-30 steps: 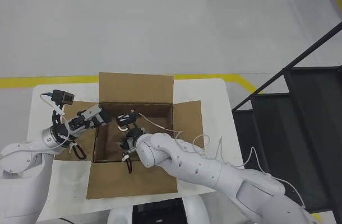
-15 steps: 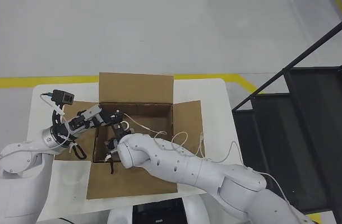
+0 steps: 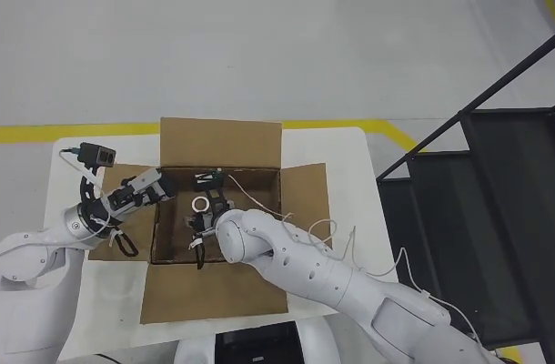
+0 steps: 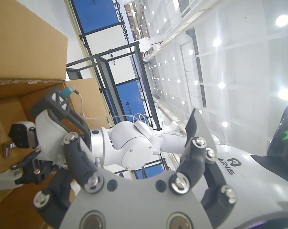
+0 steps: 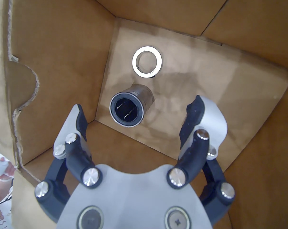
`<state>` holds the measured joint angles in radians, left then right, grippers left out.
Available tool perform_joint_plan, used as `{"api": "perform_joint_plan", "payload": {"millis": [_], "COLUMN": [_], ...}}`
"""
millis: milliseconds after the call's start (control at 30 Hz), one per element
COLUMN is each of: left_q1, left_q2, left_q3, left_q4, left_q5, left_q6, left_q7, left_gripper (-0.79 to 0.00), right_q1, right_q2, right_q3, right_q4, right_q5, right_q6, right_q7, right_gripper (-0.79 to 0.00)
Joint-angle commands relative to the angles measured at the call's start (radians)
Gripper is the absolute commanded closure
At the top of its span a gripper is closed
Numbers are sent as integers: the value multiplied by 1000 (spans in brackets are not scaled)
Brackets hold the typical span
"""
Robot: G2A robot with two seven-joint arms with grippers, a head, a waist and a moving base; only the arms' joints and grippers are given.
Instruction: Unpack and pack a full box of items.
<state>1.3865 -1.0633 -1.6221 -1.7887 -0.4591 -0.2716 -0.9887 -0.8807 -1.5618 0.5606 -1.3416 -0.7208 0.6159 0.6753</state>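
The open cardboard box [image 3: 221, 141] stands on the white table, flaps spread. On its floor a metal cylinder [image 5: 127, 110] with a dark bore stands near a corner, and a flat metal ring [image 5: 146, 63] lies just beyond it. My right gripper [image 5: 136, 120] hangs open inside the box above the cylinder, touching neither piece; from above it sits low in the box's left half [image 3: 201, 238]. My left gripper [image 4: 122, 125] is open and empty, held at the box's left edge [image 3: 159, 187] and facing the right arm's wrist [image 4: 129, 141].
The box wall [image 5: 63, 36] rises close on every side of the right gripper. The white table [image 3: 341, 155] has bare strips around the box. A black metal stair frame [image 3: 496, 182] stands off the table's right side.
The right arm swung left inside the box, then came back, and its wrist now sits nearer the far wall. The left arm barely moved.
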Motion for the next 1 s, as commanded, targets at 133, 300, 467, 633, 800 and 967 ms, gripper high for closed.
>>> {"api": "perform_joint_plan", "payload": {"millis": [133, 300, 467, 633, 800, 967], "left_q1": [127, 259, 320, 322, 322, 322], "left_q2": [13, 16, 10, 2, 2, 2], "left_q3": [-259, -436, -476, -433, -433, -433], "left_q4": [-142, -149, -72, -29, -29, -29], "left_q5": [-72, -88, -107, -95, -95, -95], "left_q6": [-9, 3, -17, -65, -65, -65], "left_q7": [55, 43, 79, 140, 140, 140], "left_gripper": [-785, -785, -785, -785, -785, -785], "right_q1": [0, 0, 0, 0, 0, -8], "right_q2": [0, 0, 0, 0, 0, -2], "right_q3": [0, 0, 0, 0, 0, -3], "right_q4": [0, 0, 0, 0, 0, -1], "right_q5": [0, 0, 0, 0, 0, -3], "right_q6": [0, 0, 0, 0, 0, -25], "right_q7": [0, 0, 0, 0, 0, -11], "right_gripper": [-785, -785, -785, -785, -785, -785]}}
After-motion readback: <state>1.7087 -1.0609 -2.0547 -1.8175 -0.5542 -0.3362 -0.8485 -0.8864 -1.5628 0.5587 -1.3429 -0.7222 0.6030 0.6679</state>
